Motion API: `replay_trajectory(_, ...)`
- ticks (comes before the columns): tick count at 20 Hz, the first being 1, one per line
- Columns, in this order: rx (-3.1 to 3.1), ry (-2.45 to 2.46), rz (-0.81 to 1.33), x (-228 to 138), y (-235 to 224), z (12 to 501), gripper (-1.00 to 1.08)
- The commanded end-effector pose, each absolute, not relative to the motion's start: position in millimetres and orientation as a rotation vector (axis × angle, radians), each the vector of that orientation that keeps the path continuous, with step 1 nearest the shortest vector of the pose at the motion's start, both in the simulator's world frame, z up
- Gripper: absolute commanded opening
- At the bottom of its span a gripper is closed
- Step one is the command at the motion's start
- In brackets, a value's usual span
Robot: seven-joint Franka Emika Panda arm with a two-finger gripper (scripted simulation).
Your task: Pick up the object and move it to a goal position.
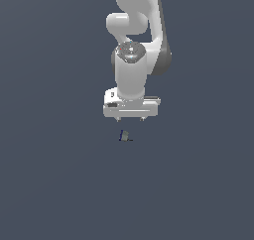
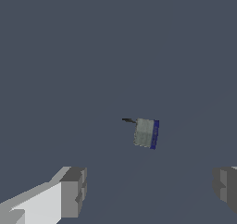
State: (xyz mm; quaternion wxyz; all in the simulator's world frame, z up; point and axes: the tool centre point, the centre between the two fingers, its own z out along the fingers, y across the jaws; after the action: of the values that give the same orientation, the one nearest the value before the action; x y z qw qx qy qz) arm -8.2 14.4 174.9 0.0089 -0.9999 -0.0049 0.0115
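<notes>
The object (image 1: 125,136) is a tiny grey-green block with a dark blue edge, lying on the flat dark grey surface. It also shows in the wrist view (image 2: 146,133), with its blue edge on one side and a thin dark stub on the other. My white gripper (image 1: 130,119) hangs just above it, a little toward the exterior view's right, not touching it. The jaws stand wide apart and empty. In the wrist view the gripper (image 2: 148,190) shows one grey fingertip (image 2: 73,193) and the other at the frame's edge (image 2: 226,188), with the object beyond the gap.
The white arm (image 1: 131,45) rises from the gripper to the top of the exterior view. The dark grey surface (image 1: 59,184) spreads around the object on all sides.
</notes>
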Motion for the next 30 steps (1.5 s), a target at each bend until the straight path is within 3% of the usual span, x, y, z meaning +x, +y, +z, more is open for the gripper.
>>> replay_trajectory(1, -3.124, -0.015, 0.036, -8.2, 14.4, 174.9, 1.0)
replay_trajectory(17, -3.146, -0.011, 0.085, -19.4, 0.1, 170.7, 1.0)
replay_trajectory(30, -3.136, -0.328, 0.081, -17.7, -2.9, 153.5, 1.0)
